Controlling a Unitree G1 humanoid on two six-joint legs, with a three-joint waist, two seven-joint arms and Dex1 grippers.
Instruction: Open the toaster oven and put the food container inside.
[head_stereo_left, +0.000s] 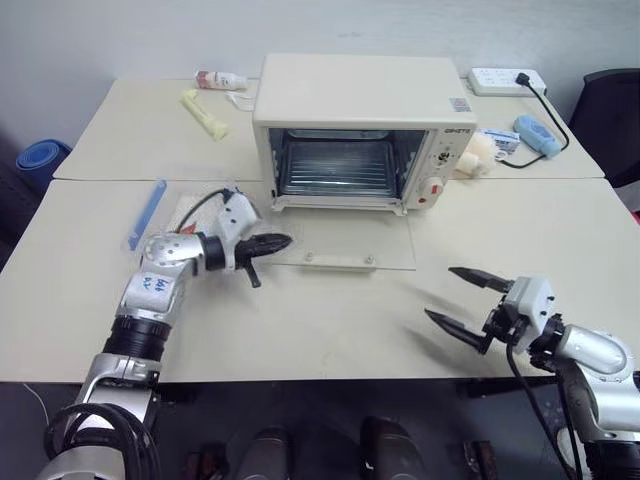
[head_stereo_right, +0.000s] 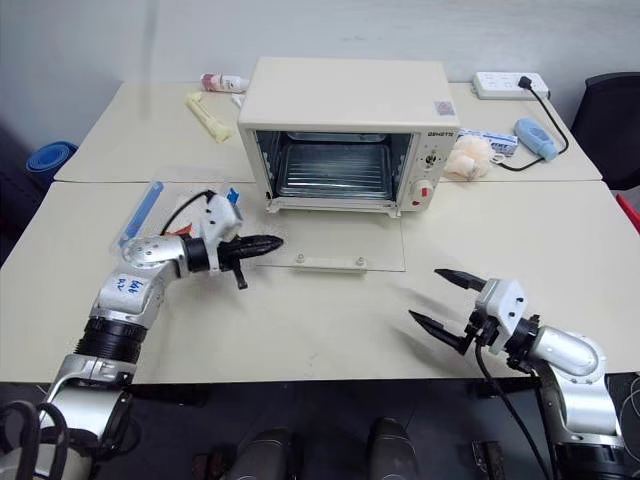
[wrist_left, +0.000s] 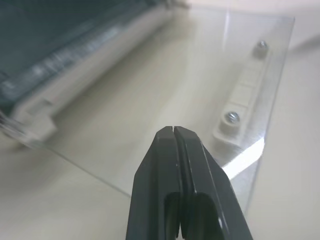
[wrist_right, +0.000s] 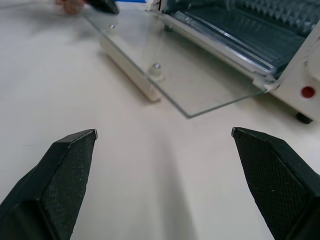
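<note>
The cream-white toaster oven (head_stereo_left: 350, 100) stands at the middle back of the table. Its glass door (head_stereo_left: 350, 250) lies folded down flat, so the wire rack (head_stereo_left: 335, 165) shows. My left gripper (head_stereo_left: 288, 241) is shut and empty, its tip at the door's left edge; the left wrist view shows the shut fingers (wrist_left: 175, 150) over the glass and white handle (wrist_left: 243, 100). The clear food container (head_stereo_left: 180, 210), with a blue strip (head_stereo_left: 148, 213) on its left edge, lies left of the door, mostly hidden behind my left arm. My right gripper (head_stereo_left: 440, 292) hangs wide open near the table's front right.
On the back of the table lie a pale yellow tube (head_stereo_left: 205, 113), a small bottle (head_stereo_left: 220, 80), a power strip (head_stereo_left: 507, 80) with a black cable, a blue object (head_stereo_left: 537, 135) and a pale soft lump (head_stereo_left: 478, 155). A black chair (head_stereo_left: 615, 120) stands at the right.
</note>
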